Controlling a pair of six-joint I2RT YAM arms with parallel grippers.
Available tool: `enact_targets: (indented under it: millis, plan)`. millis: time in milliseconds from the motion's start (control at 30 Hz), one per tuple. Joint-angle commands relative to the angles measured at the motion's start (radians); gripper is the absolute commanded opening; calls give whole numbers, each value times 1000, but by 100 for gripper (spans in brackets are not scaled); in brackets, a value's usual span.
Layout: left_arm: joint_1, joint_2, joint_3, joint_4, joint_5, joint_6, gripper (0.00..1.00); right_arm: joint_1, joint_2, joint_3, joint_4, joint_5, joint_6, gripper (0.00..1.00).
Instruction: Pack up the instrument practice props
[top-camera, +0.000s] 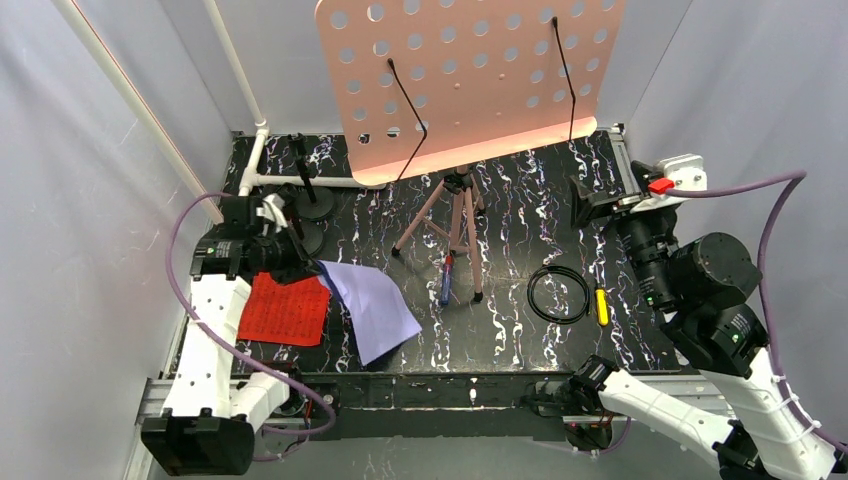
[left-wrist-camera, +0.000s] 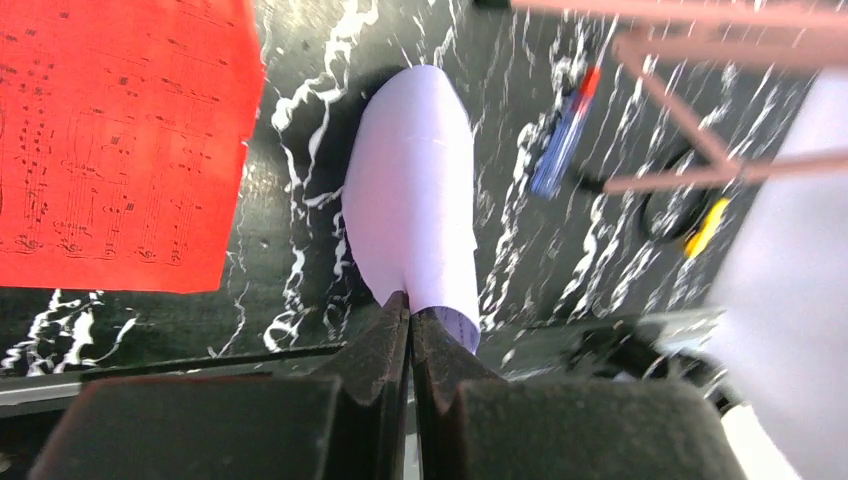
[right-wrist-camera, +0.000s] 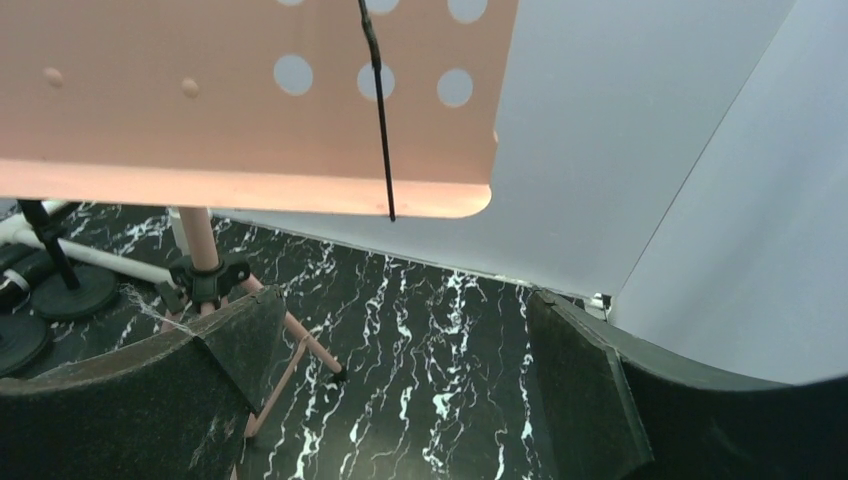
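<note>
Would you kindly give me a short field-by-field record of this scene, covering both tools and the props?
left tool: shut on a corner of the lavender music sheet, which curls off the table
right tool: open, empty, facing the rack
red music sheet: flat on the table, near left
pink sheet-music rack: upright on its tripod legs
black microphones: far left, on round bases
loose items: pen, black ring

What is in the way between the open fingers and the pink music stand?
Nothing I can see. The right gripper has its fingers open, and only bare table lies between it and the pink music stand. The black ring lies off to one side.
</note>
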Motion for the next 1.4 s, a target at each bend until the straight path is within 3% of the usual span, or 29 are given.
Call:
enact_targets:
  millis: [0,133,233,367,500,667,833,967,1100,1367]
  plan:
    - [211,-36,-62,98,225,-137,0,2,-31,-33,-20,-15,47,99]
    - [330,-96,-106,105,249,-261,0,2,-67,-77,-35,-28,79,99]
    - [372,-105,-103,58,133,-305,0,2,-86,-118,-39,-32,108,99]
    - [460,-132,-173,51,105,-380,0,3,-87,-148,-73,-102,143,99]
    - [488,-160,-285,120,224,-490,0,2,-76,-171,-111,-254,171,99]
    - [490,-204,-359,127,325,-495,0,3,-39,-202,-174,-438,190,99]
    - [483,-229,-437,203,462,-514,0,2,4,-224,-209,-525,205,99]
    - [459,-223,-367,186,480,-479,0,3,-8,-236,-214,-535,214,99]
    - [449,-227,-198,64,333,-436,0,3,-27,-228,-235,-518,216,99]
    - [503,-276,-77,25,133,-552,0,3,-59,-211,-306,-491,210,99]
